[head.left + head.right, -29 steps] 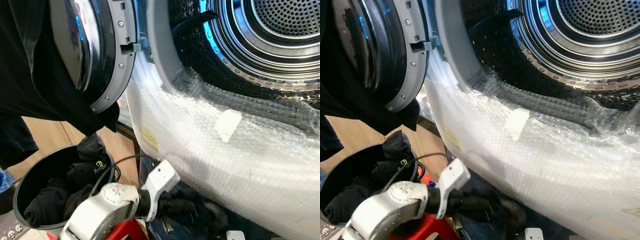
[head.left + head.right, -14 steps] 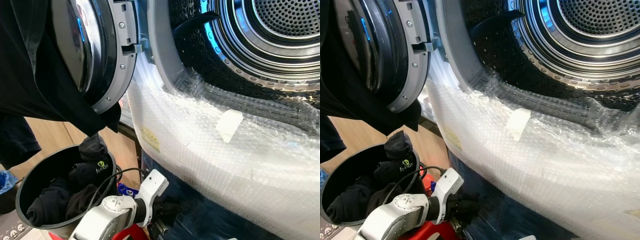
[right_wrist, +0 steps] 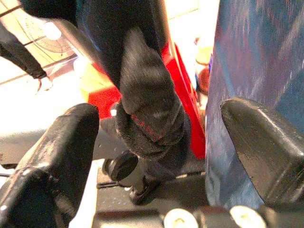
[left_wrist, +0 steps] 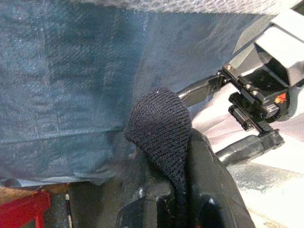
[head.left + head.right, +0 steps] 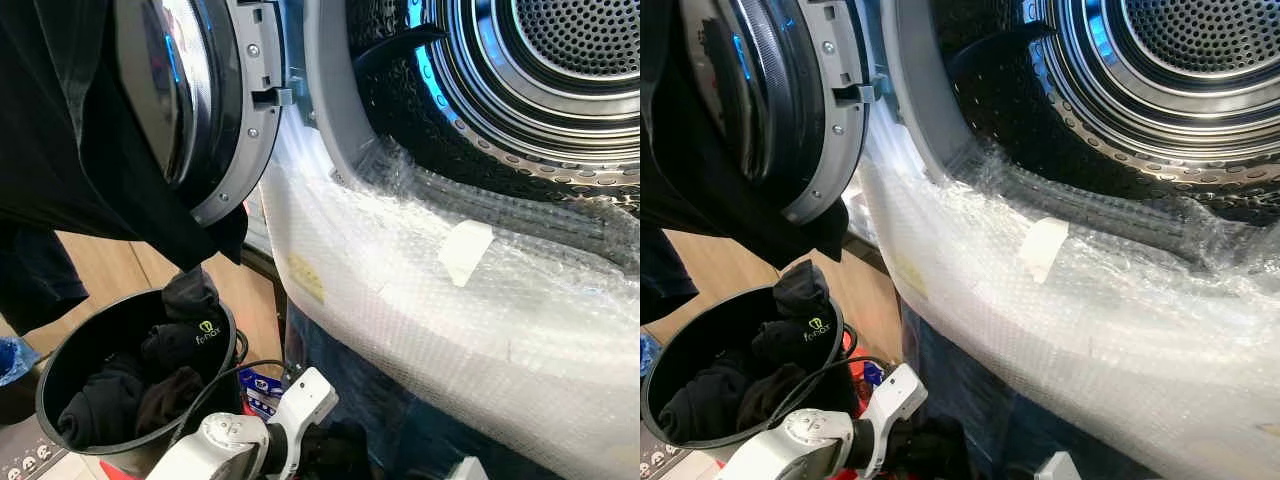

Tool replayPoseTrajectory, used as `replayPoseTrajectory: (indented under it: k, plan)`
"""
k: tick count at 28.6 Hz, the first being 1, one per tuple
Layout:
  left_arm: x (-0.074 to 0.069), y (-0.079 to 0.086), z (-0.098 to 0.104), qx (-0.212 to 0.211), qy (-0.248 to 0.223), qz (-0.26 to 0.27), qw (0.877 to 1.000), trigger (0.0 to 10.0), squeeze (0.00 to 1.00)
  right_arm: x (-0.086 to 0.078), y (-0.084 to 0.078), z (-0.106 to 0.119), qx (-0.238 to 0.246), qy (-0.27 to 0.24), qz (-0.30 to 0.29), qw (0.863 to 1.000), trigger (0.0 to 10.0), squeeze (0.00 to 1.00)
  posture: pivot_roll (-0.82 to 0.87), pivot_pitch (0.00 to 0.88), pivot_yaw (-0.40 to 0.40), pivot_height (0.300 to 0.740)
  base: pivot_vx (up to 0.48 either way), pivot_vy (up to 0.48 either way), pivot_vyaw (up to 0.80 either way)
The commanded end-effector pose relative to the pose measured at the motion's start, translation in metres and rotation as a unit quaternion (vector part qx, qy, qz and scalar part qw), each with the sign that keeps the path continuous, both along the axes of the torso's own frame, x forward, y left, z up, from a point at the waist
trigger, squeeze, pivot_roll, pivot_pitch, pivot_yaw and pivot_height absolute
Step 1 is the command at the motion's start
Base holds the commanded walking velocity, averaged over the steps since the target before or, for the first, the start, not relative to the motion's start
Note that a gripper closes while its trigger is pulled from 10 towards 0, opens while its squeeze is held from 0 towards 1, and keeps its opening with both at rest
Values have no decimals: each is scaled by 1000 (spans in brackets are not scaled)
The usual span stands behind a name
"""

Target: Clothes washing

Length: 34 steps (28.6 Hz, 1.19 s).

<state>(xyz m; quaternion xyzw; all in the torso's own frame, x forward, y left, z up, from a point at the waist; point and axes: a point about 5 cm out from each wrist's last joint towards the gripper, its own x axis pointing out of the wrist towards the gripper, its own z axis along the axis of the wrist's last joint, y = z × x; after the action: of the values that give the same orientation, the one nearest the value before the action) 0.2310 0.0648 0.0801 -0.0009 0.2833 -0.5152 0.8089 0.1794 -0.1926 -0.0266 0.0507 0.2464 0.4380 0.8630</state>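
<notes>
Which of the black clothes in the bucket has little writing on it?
The black garment lying at the bucket's right rim, under the hanging cloth. It bears a small light logo; the others look plain.

You see black clothes (image 5: pixel 130 385) in a black bucket (image 5: pixel 60 350), one garment bearing a green logo; clear bubble wrap (image 5: pixel 450 320) over the white washer front (image 4: pixel 61 80); a perforated silver drum (image 5: pixel 570 40); a red stand (image 3: pixel 187 90).

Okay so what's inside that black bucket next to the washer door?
The black bucket holds dark clothes, piled roughly to the rim, one showing a small green logo. A black cable runs over its edge. Whatever lies beneath the top garments is covered.
</notes>
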Motion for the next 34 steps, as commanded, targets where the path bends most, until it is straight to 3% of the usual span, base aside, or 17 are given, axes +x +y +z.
replayPoseTrajectory:
  k: [1, 4, 7, 8, 9, 10, 11, 14, 21, 27, 32, 34]
  plan:
    - [6, -6, 7, -6, -18, -9, 1000, 0, 0, 7, -2, 11, -4, -28, 3, 1000, 10000, 1000, 107, 9, 27, 740, 0, 0, 0]
    - [4, -19, 11, -17, -23, -35, 999, 0, 0, 7, 1, 11, -21, -35, 18, 999, 10000, 1000, 109, 0, 25, 740, 0, 0, 0]
    - [2, -23, 12, -20, -24, -50, 998, 0, 0, 7, 2, 13, -6, -30, 11, 999, 10000, 1000, 111, 2, 25, 740, 0, 0, 0]
    - [2, -25, 14, -23, -27, -54, 998, 0, 0, 8, 4, 14, -2, -29, 8, 1000, 10000, 929, 106, 4, 31, 740, 0, 0, 0]
    - [2, -25, 14, -23, -27, -54, 998, 0, 0, 8, 4, 14, -2, -29, 8, 1000, 10000, 929, 106, 4, 31, 740, 0, 0, 0]
    - [3, -27, 16, -25, -30, -54, 998, 0, 0, 9, 6, 15, 0, -25, 12, 1000, 10000, 686, 106, 4, 31, 740, 0, 0, 0]
    - [4, -30, 19, -32, -34, -53, 997, 0, 0, 8, 8, 15, -6, -26, 24, 999, 10000, 0, 110, 8, 32, 740, 0, 0, 0]
    - [7, -35, 25, -45, -40, -57, 997, 0, 0, 10, 11, 11, -31, -21, 9, 999, 10000, 0, 115, 11, 29, 740, 0, 0, 0]
    - [8, -35, 25, -40, -49, -52, 997, 0, 0, 6, 16, 7, -27, -18, -7, 999, 10000, 0, 121, 21, 24, 740, 0, 0, 0]
    - [10, -46, 33, -62, -60, -61, 994, 0, 0, 8, 18, -4, -51, -5, -59, 997, 10000, 0, 125, 26, 24, 740, 0, 0, 0]
    - [2, -53, 37, -84, -60, -78, 992, 0, 0, 7, 18, -14, -75, 8, -105, 992, 10000, 0, 124, 28, 25, 740, 0, 0, 0]
    - [0, -55, 37, -89, -58, -82, 991, 0, 0, 10, 20, -13, -63, 2, -132, 989, 10000, 0, 124, 29, 25, 740, 0, 0, 0]
